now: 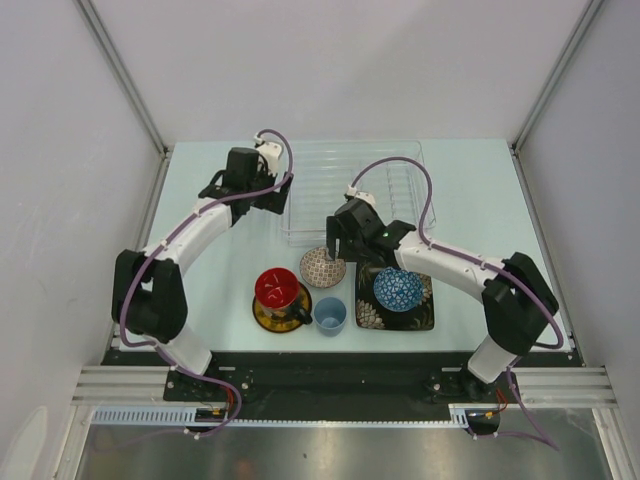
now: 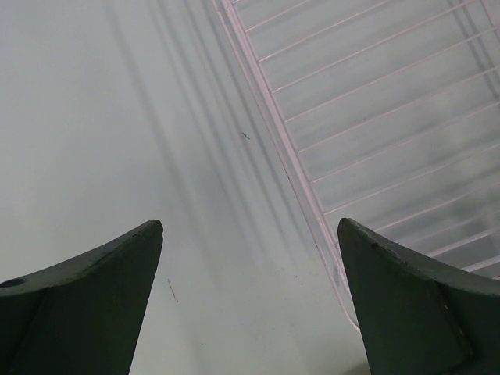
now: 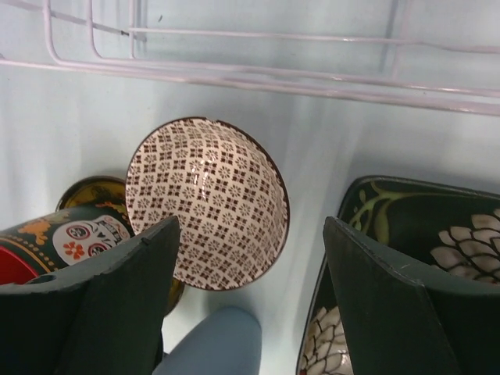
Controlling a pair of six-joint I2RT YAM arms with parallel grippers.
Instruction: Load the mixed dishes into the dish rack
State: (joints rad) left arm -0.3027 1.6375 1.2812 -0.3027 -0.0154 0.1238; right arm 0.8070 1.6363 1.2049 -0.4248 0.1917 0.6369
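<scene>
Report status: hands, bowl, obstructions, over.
Left hand open, beside dish rack. Right hand open above small red-white patterned bowl, not gripping. Mug, light blue cup close alongside.

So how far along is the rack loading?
Done: nothing, the dish rack is empty. In hand: right hand hovers open over the small red-white bowl; left hand open, empty, beside the rack. Left: that bowl, blue bowl, square plate, mug, saucer, cup.

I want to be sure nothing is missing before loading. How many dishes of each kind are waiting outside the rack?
Bowls: 2 (small red-white patterned bowl, blue patterned bowl)
Plates: 1 (black floral square plate)
Mugs: 1 (dark red-lined mug)
Saucers: 1 (yellow-brown saucer)
Cups: 1 (light blue cup)
Total: 6
</scene>
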